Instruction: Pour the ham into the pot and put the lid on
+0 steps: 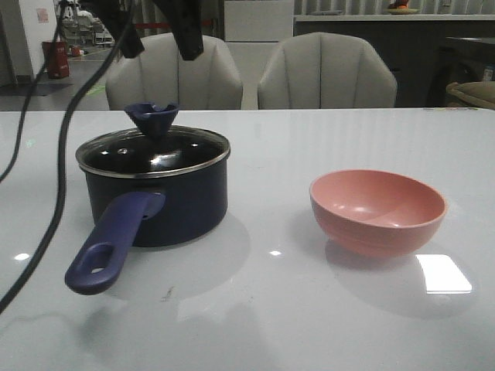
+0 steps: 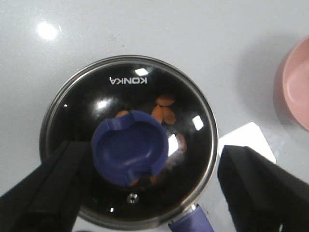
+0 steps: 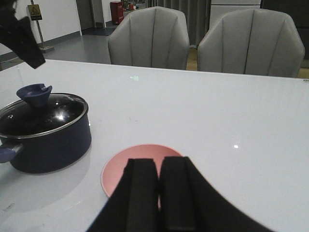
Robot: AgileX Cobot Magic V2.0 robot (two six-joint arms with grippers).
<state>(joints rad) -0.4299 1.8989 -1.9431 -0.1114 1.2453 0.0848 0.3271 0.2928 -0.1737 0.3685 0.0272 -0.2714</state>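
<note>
Ham (image 2: pixel 165 108) inside lidded pot (image 1: pixel 166 205); pink bowl (image 1: pixel 377 210) bare; left claw (image 2: pixel 154 186) spread, right claw (image 3: pixel 158 193) pressed together.

Left hand (image 2: pixel 149 188) hangs with fingers spread wide apart, gripping nothing; in the front view its two dark fingers (image 1: pixel 188 35) point downward at the top of frame. Right hand (image 3: pixel 158 193) has both fingers pressed together, nothing between them.
</note>
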